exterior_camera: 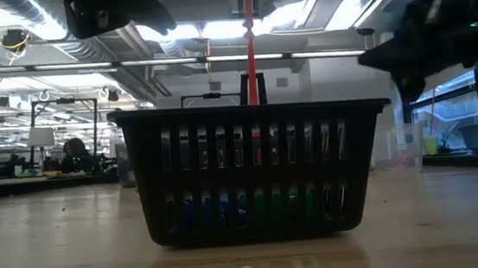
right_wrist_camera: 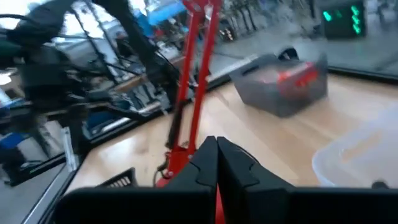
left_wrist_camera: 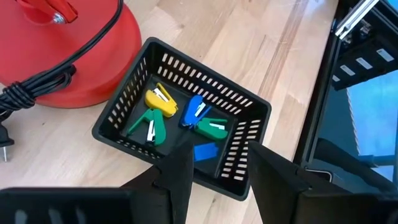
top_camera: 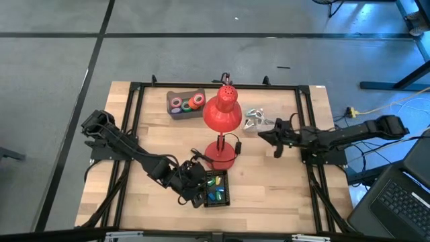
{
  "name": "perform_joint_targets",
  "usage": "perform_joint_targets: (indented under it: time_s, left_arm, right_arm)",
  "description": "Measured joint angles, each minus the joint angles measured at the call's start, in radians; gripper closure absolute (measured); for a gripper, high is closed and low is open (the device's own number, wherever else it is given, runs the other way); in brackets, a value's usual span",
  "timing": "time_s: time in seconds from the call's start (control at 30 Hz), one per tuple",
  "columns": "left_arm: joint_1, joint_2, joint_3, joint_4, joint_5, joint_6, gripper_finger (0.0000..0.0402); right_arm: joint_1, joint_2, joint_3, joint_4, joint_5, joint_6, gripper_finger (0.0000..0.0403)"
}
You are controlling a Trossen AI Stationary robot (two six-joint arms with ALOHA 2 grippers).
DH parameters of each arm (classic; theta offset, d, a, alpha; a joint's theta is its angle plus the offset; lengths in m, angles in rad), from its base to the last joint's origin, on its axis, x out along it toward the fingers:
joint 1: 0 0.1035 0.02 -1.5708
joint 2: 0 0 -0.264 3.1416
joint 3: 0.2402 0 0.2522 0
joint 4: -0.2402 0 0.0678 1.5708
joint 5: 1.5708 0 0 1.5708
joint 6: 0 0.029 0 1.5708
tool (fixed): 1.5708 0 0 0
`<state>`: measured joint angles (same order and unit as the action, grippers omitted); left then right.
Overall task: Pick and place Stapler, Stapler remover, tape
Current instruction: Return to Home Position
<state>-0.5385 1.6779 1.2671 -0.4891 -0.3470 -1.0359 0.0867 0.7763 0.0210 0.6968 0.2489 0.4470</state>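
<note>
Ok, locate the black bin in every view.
High: black bin lower centre, beside the base of the red lamp.
Low: bin fills the centre.
Left wrist: bin beside the lamp's base.
Right wrist: only a bin corner, by the lamp's base.
Shared landmark: the lamp.

Three bins stand on the table (top_camera: 269,181): one black bin (left_wrist_camera: 239,144), one grey bin (top_camera: 172,96) and one transparent bin (top_camera: 250,113). The black bin holds five pieces: two green staplers (left_wrist_camera: 148,126), two blue staplers (left_wrist_camera: 195,111) and one yellow stapler (left_wrist_camera: 160,100). About four tape rolls (top_camera: 186,106) fill the grey bin. There is one red lamp (top_camera: 222,114).
</note>
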Motion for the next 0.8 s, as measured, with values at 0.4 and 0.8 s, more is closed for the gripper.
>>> perform_joint_targets:
  time_s: [0.4, 0.8]
  left_arm:
    - [0.0, 0.0, 0.0, 0.0, 0.005, 0.001, 0.026]
    - [0.0, 0.0, 0.0, 0.0, 0.005, 0.001, 0.026]
  right_arm:
    - [0.01, -0.498, -0.015, -0.475, -0.012, -0.167, 0.0402]
    - [0.01, -0.725, -0.015, -0.638, -0.066, -0.385, 0.0401]
